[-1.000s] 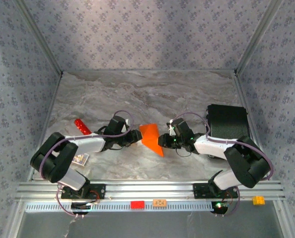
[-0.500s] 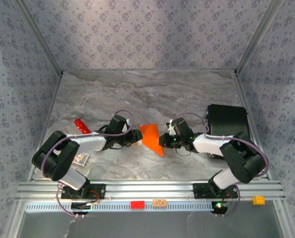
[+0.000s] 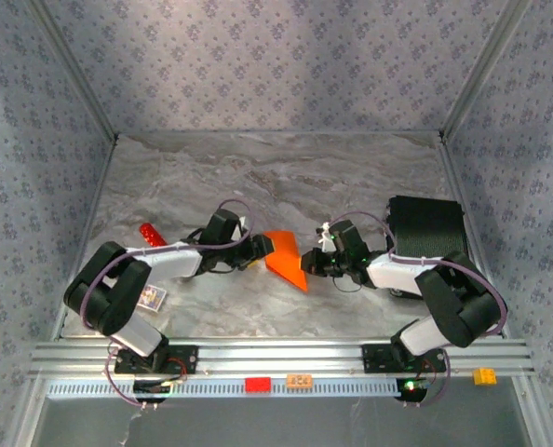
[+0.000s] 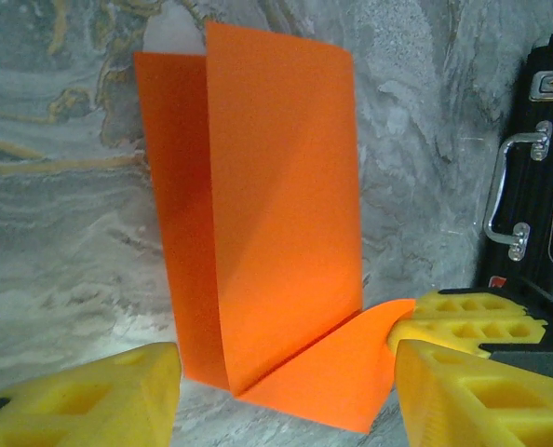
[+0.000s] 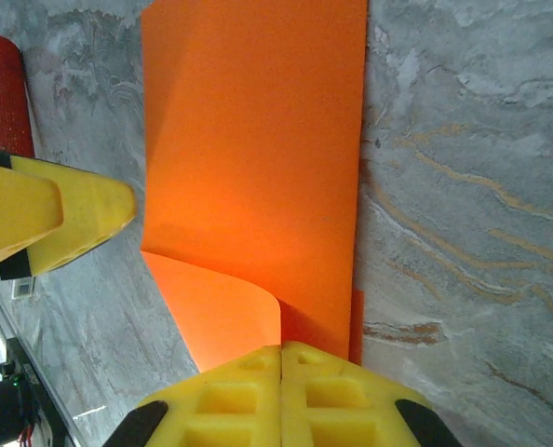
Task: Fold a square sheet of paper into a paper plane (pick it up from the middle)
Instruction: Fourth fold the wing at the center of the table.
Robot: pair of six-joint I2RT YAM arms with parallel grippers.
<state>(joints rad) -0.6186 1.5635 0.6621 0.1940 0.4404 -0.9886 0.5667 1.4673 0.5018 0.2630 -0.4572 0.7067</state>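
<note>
The right gripper [image 5: 281,358] pinches the right edge of the folded orange sheet [image 3: 284,256], jaws closed tight. The left gripper [image 4: 286,396] stands agape at its left, holding nothing.

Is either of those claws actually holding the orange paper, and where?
Yes: the right gripper pinches the orange paper by the edge nearest it. The left gripper is open, holding nothing.

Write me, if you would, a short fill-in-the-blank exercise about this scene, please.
The square sheet of paper, partly folded, is ___ in colour.
The right gripper is ___ on the paper's edge.
The left gripper has its jaws ___.
The black case sits beside the ___ arm.
Missing words: orange; shut; open; right.
</note>
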